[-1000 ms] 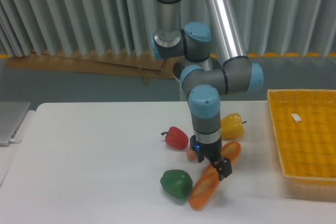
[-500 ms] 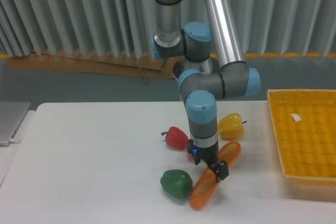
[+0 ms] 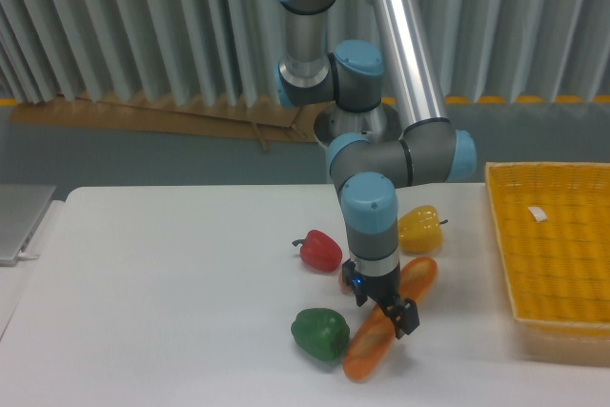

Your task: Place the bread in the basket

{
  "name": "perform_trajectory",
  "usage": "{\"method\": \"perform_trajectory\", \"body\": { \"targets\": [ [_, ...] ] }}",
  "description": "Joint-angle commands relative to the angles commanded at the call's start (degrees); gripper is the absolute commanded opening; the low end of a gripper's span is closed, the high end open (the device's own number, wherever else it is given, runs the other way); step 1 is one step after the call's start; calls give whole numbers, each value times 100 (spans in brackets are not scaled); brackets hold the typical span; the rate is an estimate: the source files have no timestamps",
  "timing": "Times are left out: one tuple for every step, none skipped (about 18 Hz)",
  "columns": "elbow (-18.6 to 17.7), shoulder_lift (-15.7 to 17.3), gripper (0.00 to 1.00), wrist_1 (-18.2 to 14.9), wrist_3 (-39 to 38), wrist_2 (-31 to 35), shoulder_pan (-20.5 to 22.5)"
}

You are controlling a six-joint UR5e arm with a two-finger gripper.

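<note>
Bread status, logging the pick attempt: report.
End effector low over bread, grip unclear. Bread on table. Basket to its right, holds no produce.

There were three peppers: one red [image 3: 321, 251], one green [image 3: 319, 334], one yellow [image 3: 421, 229]. There was one bread [image 3: 386, 330], one basket [image 3: 558, 250] and one arm [image 3: 405, 54].

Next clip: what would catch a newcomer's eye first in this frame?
The big silver-and-blue arm fills the middle, its gripper low over the middle of the orange bread lying slantwise on the white table. Around it lie a green pepper, a red pepper and a yellow pepper. The bright yellow basket sits at the right edge, holding only its white tag.
</note>
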Motion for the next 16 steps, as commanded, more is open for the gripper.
{"method": "perform_trajectory", "body": {
  "targets": [
    [-9, 0, 100, -9, 0, 61, 0],
    [-9, 0, 100, -9, -9, 105, -17],
    [-26, 0, 100, -17, -9, 132, -26],
    [-26, 0, 100, -17, -9, 132, -26],
    [-44, 0, 100, -9, -9, 141, -26],
    [-44, -9, 100, -9, 0, 141, -26],
    [-44, -9, 100, -9, 0, 141, -26],
    [-53, -9, 93, -9, 0, 141, -26],
    [-53, 0, 82, -17, 0, 141, -26],
    [-53, 0, 80, -17, 9, 141, -26],
    [-35, 0, 67, -17, 9, 141, -26],
    [-44, 0, 63, -17, 9, 141, -26],
    [-44, 0, 63, -17, 9, 141, -26],
    [-35, 0, 60, -17, 35, 141, -26],
    [-53, 8, 53, -17, 53, 141, -26],
    [-53, 17, 53, -17, 61, 141, -26]
  ]
}}
